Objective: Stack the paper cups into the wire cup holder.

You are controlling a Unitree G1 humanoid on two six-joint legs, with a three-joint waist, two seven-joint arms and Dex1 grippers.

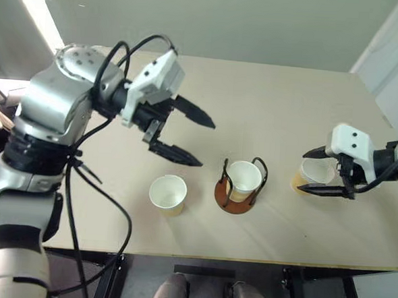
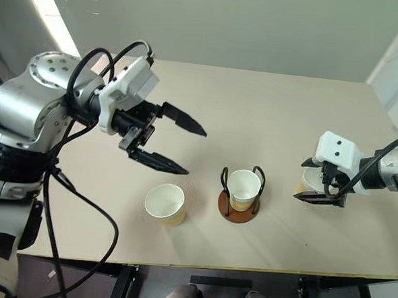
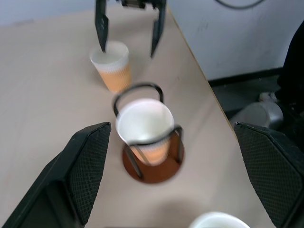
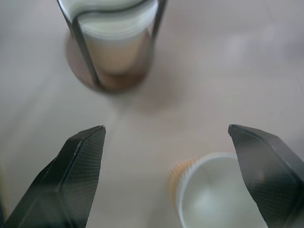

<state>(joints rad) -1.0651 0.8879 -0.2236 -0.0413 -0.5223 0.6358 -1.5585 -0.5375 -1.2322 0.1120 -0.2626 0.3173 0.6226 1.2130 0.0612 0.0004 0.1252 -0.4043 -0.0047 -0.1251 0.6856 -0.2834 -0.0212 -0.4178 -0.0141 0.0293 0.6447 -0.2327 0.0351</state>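
The beige tabletop point(image 1: 269, 106) carries everything. Above it, to the left of the wire cup holder point(image 1: 241, 185), the left gripper point(image 1: 193, 138) is held with its jaws wide apart and nothing between them. To the right of the holder, the right gripper point(image 1: 314, 171) is seen with its jaws spread on either side of a paper cup point(image 1: 312, 175), not clamped on it. One cup point(image 1: 244, 179) stands inside the holder between its wire loops; a third cup point(image 1: 168, 193) stands just left of the holder.
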